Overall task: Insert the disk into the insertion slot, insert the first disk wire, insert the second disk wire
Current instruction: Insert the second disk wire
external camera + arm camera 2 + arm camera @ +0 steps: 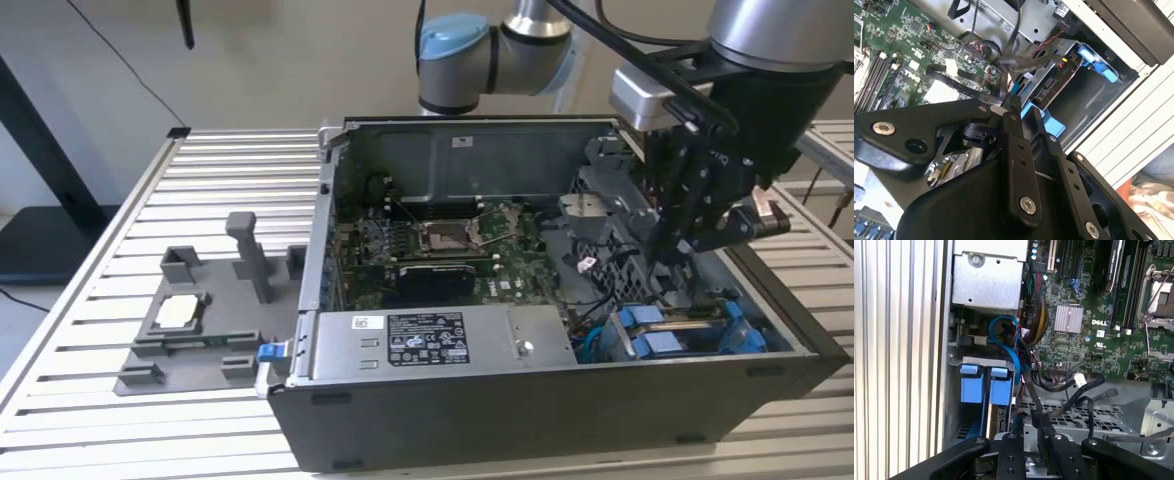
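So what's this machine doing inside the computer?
A robot arm is working inside an open computer case. The disk, in its blue carrier, already sits in the insertion slot at the exterior view's right. The gripper hangs just above that slot, and in the first wrist view it appears to be pinching a black wire.

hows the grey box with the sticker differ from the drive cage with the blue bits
The grey metal box is closed, with a printed sticker on top; the drive cage is an open frame with blue plastic fittings. The box is wider, the cage narrower. The box sits toward the exterior view's left, the cage at its right. Both are grey metal along the case's near wall.
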Tool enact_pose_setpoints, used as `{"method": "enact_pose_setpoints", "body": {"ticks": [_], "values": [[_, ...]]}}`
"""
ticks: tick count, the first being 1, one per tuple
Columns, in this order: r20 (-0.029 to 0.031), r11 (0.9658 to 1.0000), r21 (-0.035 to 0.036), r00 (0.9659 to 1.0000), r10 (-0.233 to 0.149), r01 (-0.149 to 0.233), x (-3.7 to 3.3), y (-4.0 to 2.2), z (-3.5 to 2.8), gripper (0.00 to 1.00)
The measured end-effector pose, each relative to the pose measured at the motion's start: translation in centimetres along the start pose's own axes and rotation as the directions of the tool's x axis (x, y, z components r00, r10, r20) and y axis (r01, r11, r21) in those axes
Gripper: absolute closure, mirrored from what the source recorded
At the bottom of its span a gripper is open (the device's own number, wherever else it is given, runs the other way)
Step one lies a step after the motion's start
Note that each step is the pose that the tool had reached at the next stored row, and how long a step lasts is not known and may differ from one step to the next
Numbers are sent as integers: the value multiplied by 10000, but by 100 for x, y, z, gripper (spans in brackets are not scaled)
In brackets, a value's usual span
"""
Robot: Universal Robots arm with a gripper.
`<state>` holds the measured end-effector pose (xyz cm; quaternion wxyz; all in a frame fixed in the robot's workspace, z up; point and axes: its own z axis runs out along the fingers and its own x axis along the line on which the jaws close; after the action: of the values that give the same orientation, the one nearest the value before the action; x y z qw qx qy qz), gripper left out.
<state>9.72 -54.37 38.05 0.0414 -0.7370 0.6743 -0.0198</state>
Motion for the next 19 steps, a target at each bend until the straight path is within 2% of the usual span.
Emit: {"method": "enact_pose_setpoints", "body": {"ticks": [3,5,8,10,12,15,17,19], "values": [[-10,9999,143,10000,-57,57,-3,35,-1,73],[-22,9996,278,10000,-86,87,-7,60,1,73],[-46,9985,540,9999,-103,105,-17,118,7,73],[-56,9977,663,9999,-107,111,-33,162,7,73],[-77,9971,756,9999,-112,118,-67,196,10,73],[-142,9961,869,9998,-135,147,-126,227,24,73],[-167,9957,912,9997,-158,172,-133,248,33,73],[-171,9956,922,9997,-174,189,-133,262,33,73]]}}
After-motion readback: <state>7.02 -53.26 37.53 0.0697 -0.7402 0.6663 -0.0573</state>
